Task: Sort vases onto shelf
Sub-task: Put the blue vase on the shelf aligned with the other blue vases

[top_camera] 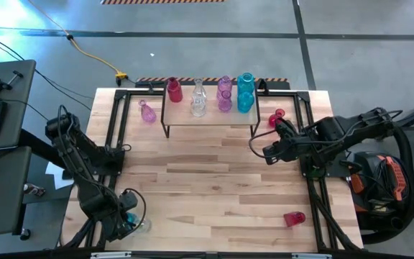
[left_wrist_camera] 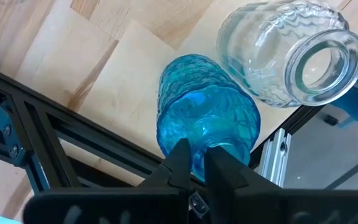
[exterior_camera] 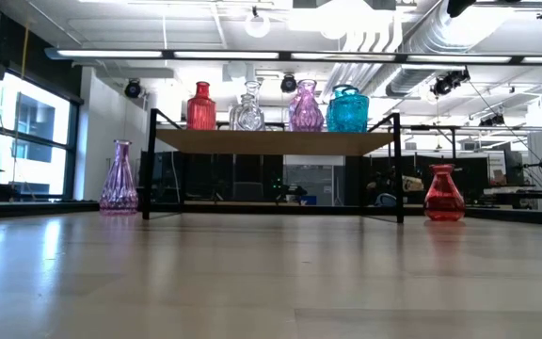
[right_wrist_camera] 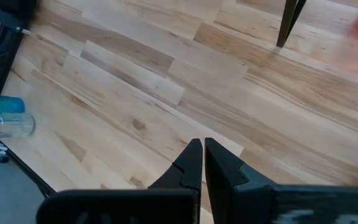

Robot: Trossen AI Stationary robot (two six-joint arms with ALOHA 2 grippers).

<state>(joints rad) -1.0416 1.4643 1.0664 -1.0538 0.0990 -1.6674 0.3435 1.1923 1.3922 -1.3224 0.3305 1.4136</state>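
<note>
From above, the shelf (top_camera: 210,115) stands at the far edge of the table (top_camera: 207,187) carrying vases in a row: a red vase (top_camera: 174,90), a clear vase (top_camera: 198,99), two purple vases (top_camera: 224,93) and two teal vases (top_camera: 245,91). A pink vase (top_camera: 147,111) stands on the table left of the shelf, a small red vase (top_camera: 277,117) right of it, and a red vase on its side (top_camera: 294,218) lies near the front right corner. The left gripper (top_camera: 129,218) sits at the front left corner over a blue vase (top_camera: 131,218) and a clear jar (top_camera: 143,225); the right gripper (top_camera: 272,149) hovers near the shelf's right leg. At table height, neither gripper shows. In the left wrist view, the left gripper's fingers (left_wrist_camera: 178,163) are closed together against the top of the upright blue vase, the clear jar standing just beside it. In the right wrist view, the right gripper's fingers (right_wrist_camera: 190,163) are pressed shut over bare wood, holding nothing.
</note>
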